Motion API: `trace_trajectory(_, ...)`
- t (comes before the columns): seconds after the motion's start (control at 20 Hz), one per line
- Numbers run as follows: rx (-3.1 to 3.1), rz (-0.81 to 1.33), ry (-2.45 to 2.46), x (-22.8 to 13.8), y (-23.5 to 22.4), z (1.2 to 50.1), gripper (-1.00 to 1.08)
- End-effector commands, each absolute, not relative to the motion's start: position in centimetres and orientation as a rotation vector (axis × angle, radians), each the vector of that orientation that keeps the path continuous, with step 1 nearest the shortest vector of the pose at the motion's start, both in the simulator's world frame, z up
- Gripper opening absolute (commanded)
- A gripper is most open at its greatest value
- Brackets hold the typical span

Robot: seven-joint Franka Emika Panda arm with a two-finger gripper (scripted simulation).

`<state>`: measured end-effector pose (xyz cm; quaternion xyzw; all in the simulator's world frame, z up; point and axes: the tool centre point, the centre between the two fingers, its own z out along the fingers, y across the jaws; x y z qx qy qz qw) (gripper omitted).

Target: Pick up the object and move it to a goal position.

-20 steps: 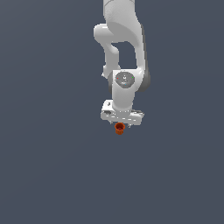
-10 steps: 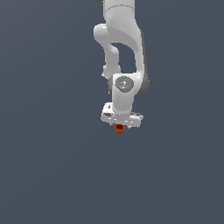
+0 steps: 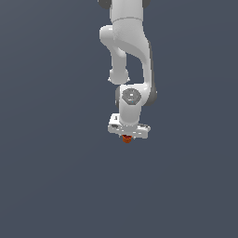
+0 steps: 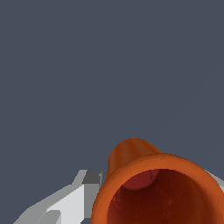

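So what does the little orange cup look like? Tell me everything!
The orange-red cup looks like smooth plastic or clay. Its mouth is wide and flared, its body narrows behind it, and the hollow inside is darker red. In the wrist view a grey-white finger sits right beside it. In the exterior view the cup peeks out just under the white gripper, much smaller than it, against plain grey.

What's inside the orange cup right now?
The wrist view looks into the cup: only its darker red inner wall and bottom show, nothing else visible. The near rim runs off frame. The gripper hides most of it in the exterior view.
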<state>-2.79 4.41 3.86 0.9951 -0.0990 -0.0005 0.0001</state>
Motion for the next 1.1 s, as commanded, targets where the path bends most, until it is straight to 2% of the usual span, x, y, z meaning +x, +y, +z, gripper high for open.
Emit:
trace_trajectory(0.0, 3.126, 0.000, -0.311, -2.7, 4.4, 3.8, -1.00)
trace_trajectory(0.6, 3.126, 0.001, -0.311, -2.6, 4.5, 4.1, -1.00)
trace_trajectory(1.05, 3.126, 0.001, -0.311, -1.4, 4.8, 7.8, -1.00)
